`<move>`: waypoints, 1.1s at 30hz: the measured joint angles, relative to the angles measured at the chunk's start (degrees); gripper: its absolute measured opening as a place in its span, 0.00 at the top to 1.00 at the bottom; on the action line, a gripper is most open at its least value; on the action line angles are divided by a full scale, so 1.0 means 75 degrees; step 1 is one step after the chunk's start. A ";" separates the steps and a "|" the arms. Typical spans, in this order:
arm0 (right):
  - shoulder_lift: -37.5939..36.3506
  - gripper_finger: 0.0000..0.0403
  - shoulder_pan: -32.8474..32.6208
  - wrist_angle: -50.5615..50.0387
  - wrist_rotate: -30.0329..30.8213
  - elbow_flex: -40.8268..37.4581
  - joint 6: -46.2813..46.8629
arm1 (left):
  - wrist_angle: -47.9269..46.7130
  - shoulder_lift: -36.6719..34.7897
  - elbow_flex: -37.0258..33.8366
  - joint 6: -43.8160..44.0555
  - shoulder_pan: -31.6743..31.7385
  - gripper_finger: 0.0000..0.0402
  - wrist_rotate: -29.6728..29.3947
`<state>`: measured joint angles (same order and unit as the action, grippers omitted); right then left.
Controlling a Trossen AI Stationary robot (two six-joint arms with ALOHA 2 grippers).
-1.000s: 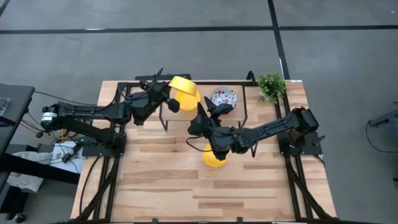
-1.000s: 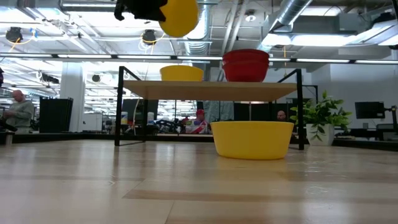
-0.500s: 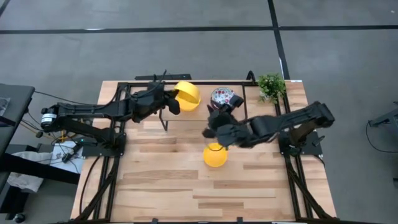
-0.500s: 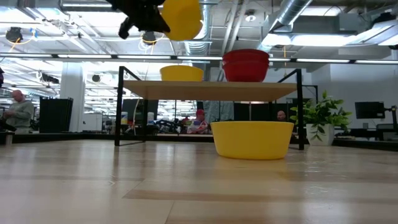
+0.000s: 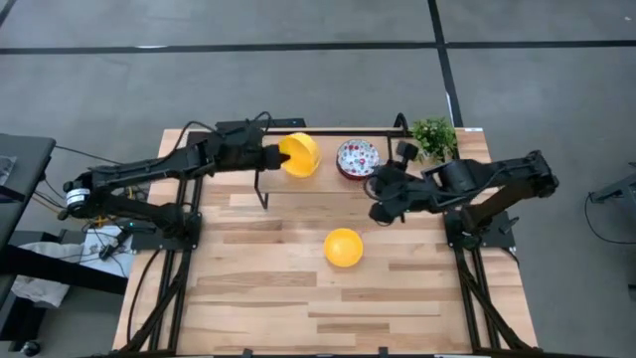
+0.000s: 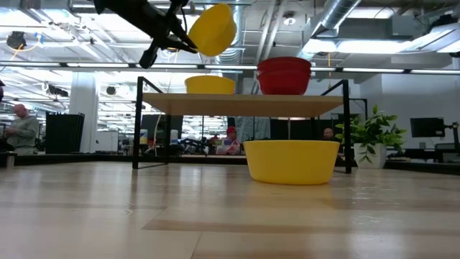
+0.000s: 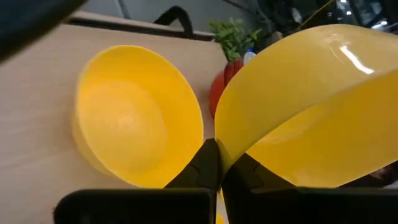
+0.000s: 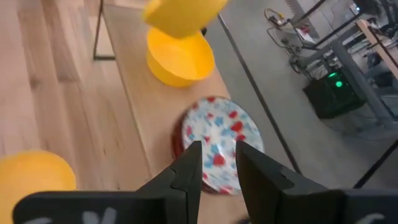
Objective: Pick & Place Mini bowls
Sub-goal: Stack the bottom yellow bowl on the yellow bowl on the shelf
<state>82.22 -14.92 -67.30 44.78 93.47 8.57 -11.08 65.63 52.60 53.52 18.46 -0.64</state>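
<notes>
Step in hand, by the look of it: nesting the carried yellow mini bowl [image 6: 213,29] into the yellow mini bowl already on the shelf [image 6: 210,85]. Left gripper [image 5: 270,156] clenched on the rim of the carried bowl, holding it tilted in the air above the raised shelf [image 6: 244,103], toward 11 o'clock on the worktop [image 5: 258,288] in the high view. To do this well: level the bowl first, since it hangs mouth-sideways; centre it over the shelf bowl before lowering; descend straight so the rims do not clip and shove the lower bowl off the edge; release only once seated. Stacked red floral mini bowls [image 5: 358,158] sit just beside at 12 o'clock, so avoid swinging toward them. Right gripper [image 5: 382,211] hovering near 2 o'clock, off the shelf edge beside those red bowls, jaws part-way apart and grasping nothing visible; cannot tell whether closing or at rest. Keep the two arms apart while lowering. One more yellow mini bowl [image 5: 343,248] resting alone at the worktop's centre, probably next to collect. Green plant [image 5: 433,136] at 1 o'clock, out of the way.
</notes>
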 joint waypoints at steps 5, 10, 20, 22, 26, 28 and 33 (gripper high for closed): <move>-0.0830 0.78 -0.0228 0.0277 -0.0127 -0.0794 -0.0084 | -0.1437 0.0000 0.0885 0.0008 0.0405 0.99 0.0109; -0.2105 0.78 -0.0329 0.1996 -0.0867 -0.2342 -0.0567 | -0.3187 0.0014 0.1915 0.0103 0.0754 0.99 0.0164; -0.4323 0.78 -0.0025 0.4780 -0.2964 -0.4696 -0.1549 | -0.4532 0.0474 0.3149 0.1015 0.0845 0.99 0.0312; -0.4642 0.78 0.0039 0.4918 -0.3186 -0.5017 -0.1549 | -0.4536 0.0753 0.3426 0.1109 0.0844 0.99 0.0476; -0.5141 0.78 0.0049 0.5023 -0.3436 -0.5489 -0.1548 | -0.4677 0.1458 0.4082 0.1136 0.0845 0.99 0.0710; -0.5363 0.78 0.0038 0.5059 -0.3573 -0.5658 -0.1549 | -0.4971 0.1792 0.4485 0.1139 0.0880 0.99 0.0797; -0.5981 0.78 0.0040 0.5305 -0.3776 -0.6256 -0.1554 | -0.6170 0.2419 0.5367 0.1216 0.0927 0.99 0.0832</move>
<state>37.36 -14.61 -27.50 16.46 46.55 -3.08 -57.35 83.77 92.85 62.64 25.41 5.60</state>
